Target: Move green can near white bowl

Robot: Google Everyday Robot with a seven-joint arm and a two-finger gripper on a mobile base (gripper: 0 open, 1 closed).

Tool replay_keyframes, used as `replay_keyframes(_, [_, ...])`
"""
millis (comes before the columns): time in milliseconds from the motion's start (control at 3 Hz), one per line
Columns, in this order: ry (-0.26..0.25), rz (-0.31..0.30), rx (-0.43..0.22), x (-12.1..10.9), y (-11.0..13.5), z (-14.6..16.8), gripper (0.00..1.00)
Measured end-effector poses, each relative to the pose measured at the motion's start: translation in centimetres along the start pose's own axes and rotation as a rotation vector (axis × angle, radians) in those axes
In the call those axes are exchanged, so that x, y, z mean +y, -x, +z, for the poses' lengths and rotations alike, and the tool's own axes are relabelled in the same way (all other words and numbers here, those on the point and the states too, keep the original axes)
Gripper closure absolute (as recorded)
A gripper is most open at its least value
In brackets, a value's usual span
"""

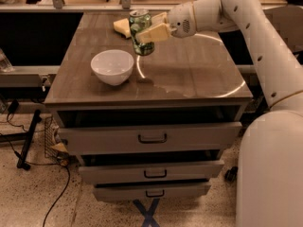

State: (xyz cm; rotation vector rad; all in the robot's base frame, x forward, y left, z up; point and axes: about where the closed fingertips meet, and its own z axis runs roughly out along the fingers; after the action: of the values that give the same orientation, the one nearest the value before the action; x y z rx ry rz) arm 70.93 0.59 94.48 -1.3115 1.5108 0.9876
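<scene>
Over the brown table (pixel 189 74), the green can (pixel 140 45) was held up, pinched between the two fingers of the gripper (pixel 147 30), near the white bowl (pixel 112 66) and just beside the yellow sponge (pixel 121 27).

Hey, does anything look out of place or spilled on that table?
Nothing spilled or damaged. The green can is off the table, clamped in the gripper in the air behind the upright white bowl. The yellow sponge lies at the back.
</scene>
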Motion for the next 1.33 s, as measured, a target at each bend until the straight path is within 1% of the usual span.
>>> replay_keyframes(333, [0.074, 0.001, -0.006, 1.4, -1.8, 0.7, 0.75])
replay_keyframes(1000, [0.148, 0.003, -0.023, 2.0, -4.5, 1.6, 0.28])
replay_keyframes(1333, [0.193, -0.009, -0.040, 3.0, -5.3, 2.0, 0.00])
